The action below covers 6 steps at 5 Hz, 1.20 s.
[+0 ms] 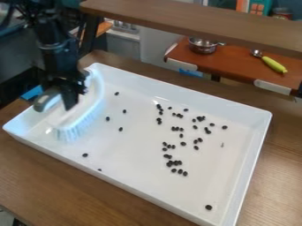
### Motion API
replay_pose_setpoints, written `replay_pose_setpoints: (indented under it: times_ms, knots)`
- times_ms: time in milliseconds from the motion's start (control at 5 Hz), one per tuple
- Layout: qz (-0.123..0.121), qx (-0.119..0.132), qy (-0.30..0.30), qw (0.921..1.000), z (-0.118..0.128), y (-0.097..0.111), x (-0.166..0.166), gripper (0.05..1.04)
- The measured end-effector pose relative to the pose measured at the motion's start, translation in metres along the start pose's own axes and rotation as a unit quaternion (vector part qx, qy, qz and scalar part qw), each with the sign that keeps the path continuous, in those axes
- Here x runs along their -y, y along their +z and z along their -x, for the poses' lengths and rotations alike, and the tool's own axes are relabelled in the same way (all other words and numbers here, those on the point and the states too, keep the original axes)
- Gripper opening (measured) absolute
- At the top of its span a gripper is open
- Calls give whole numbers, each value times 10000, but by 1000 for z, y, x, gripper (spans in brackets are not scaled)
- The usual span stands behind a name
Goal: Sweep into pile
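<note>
So the gripper (70, 105) is clamped on the handle of a white brush (84, 115), over the left end of the tray (147, 192). The brush sits right under and around it, bristles down and fanned toward the lower right, with the handle's rounded grey end poking out just left of the gripper. The arm (56, 42) drops in from the upper left, pretty much upright, gripper pointing down. The black bits (178, 163) are well off to the gripper's right, mostly a loose scatter right of the tray's middle. A few strays lie nearer the brush, a couple by the front wall, and one close to the lower right corner. Tray's on a wooden worktop (35, 176), with a metal pot (203, 45) on a reddish-brown shelf (233, 57) behind.
</note>
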<state>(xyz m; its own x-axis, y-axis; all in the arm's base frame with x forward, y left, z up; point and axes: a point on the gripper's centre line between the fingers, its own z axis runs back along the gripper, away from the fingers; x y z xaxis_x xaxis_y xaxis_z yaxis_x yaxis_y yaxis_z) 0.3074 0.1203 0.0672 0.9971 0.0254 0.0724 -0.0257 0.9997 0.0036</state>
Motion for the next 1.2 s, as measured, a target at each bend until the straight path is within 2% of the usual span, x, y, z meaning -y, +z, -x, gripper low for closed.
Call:
replay_pose_setpoints:
  times_ms: [200, 400, 800, 1200]
  knots:
    - [279, -139, -3, 9995, -1, 2, 35, 486]
    - [424, -221, 44, 9988, -2, 1, 67, 486]
    - [512, -59, -54, 9987, -6, -2, 137, 486]
    - [692, -74, -339, 9970, 6, 1, 209, 486]
